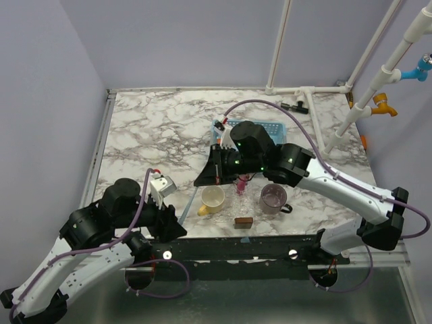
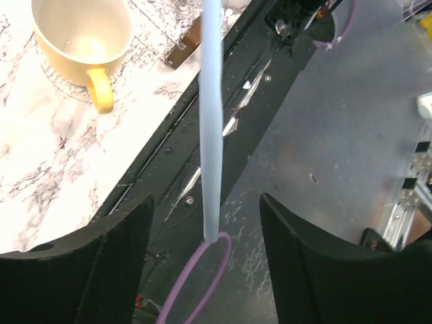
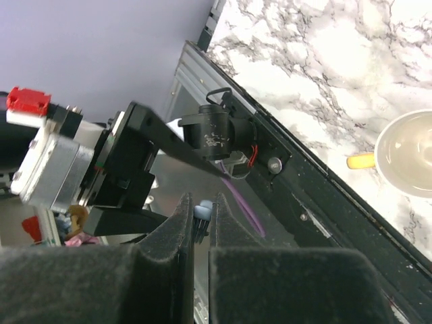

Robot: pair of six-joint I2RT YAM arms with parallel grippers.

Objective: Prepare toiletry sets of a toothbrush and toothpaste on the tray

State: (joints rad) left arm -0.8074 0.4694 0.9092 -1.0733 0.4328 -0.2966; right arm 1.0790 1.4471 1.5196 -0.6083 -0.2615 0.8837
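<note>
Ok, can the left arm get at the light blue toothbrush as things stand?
Probably yes. The left arm's fingers stand open on either side of the light blue toothbrush, with nothing between them and it. The right arm's fingers appear to pinch its other end.

White shell links (image 1: 344,192) join black joint housings (image 1: 121,199); green indicator lights (image 1: 237,146) glow on them, and purple cables (image 1: 266,102) loop alongside.

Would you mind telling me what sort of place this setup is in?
Probably a robotics lab test cell, not a real bathroom: two black-and-white robot arms, a marble-patterned tabletop boxed in by plain lavender panels, and a white plastic pipe frame.
</note>
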